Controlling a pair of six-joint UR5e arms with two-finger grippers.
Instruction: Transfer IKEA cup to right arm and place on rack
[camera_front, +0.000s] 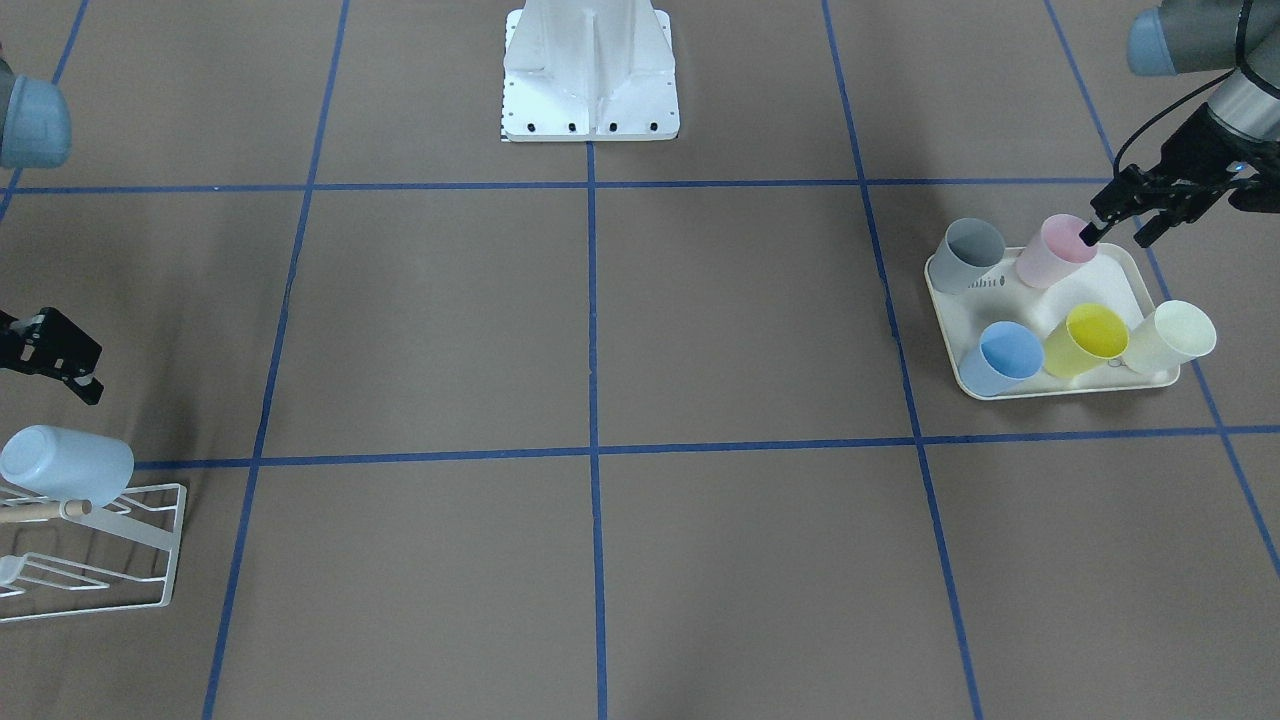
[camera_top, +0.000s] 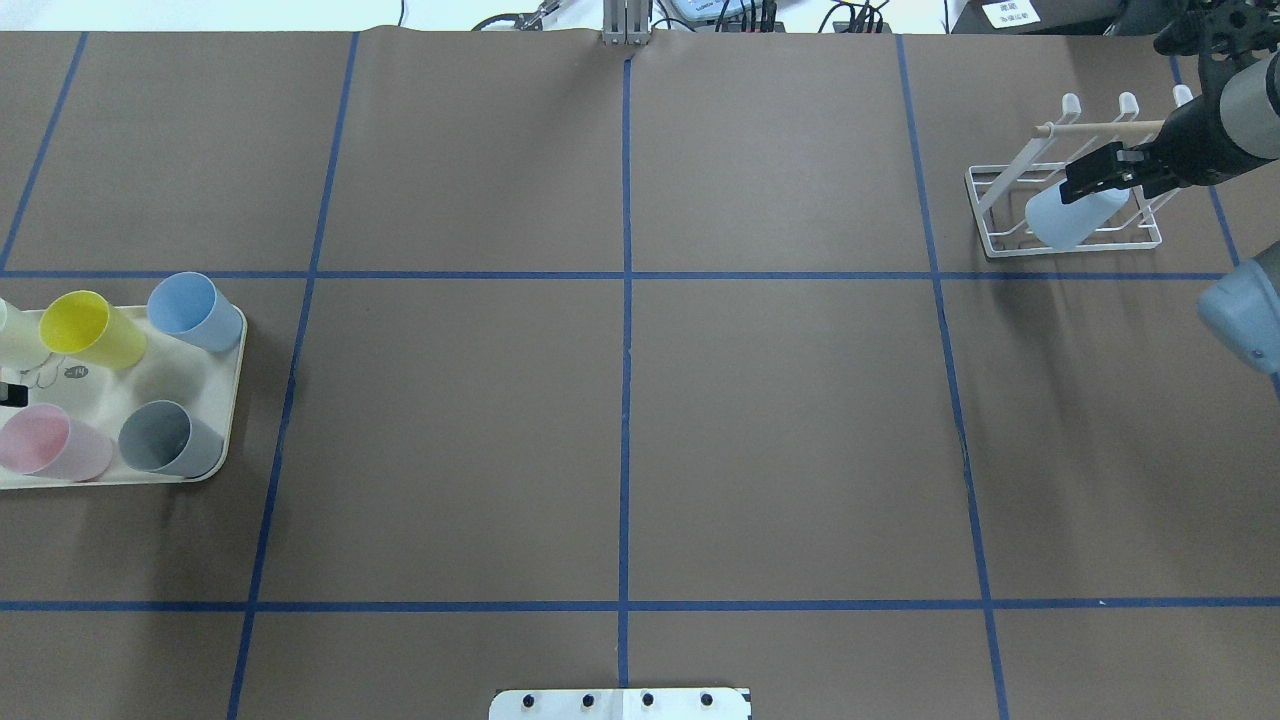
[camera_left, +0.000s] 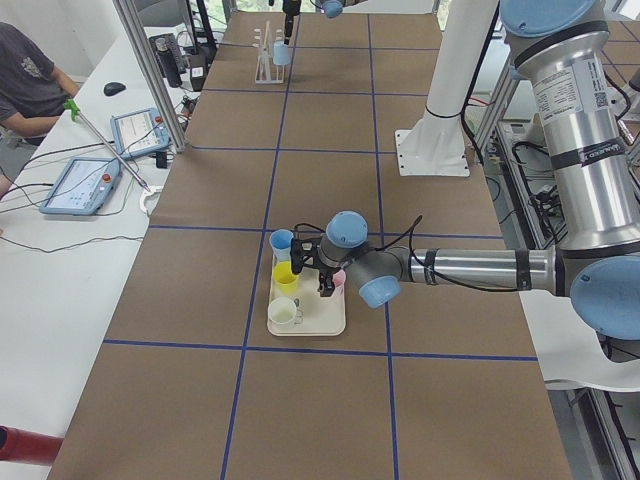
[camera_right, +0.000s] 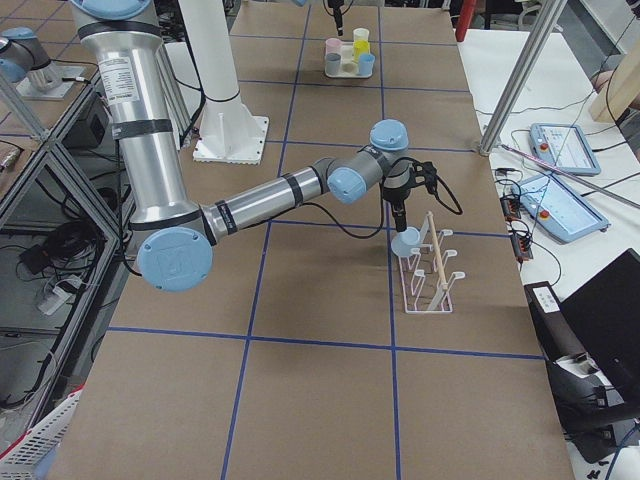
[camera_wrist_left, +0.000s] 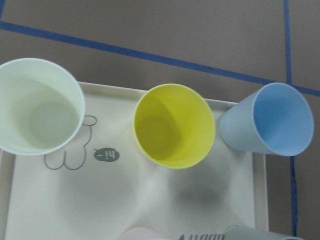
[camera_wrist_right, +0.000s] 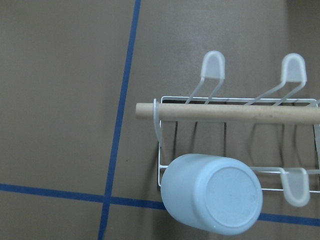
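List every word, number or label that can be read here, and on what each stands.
"-14", uncertain: dark oval badge printed on the cream tray.
Grey print at the tray's lower edge: cut off, unreadable.
White label beyond the table, and sticker on the left arm: too small to read.

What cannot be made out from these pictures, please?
- Right pincer: open or shut is unclear. The front-facing view's left edge cuts it, and in the overhead it reads as one dark block.
- Left pincer: almost wholly cut off by the overhead view's left edge.
- Pink cup: only a sliver at the left wrist view's bottom edge.
- Prong under the pale blue cup: hidden by the cup itself.
- Rack: cut off by the front-facing view's left edge.
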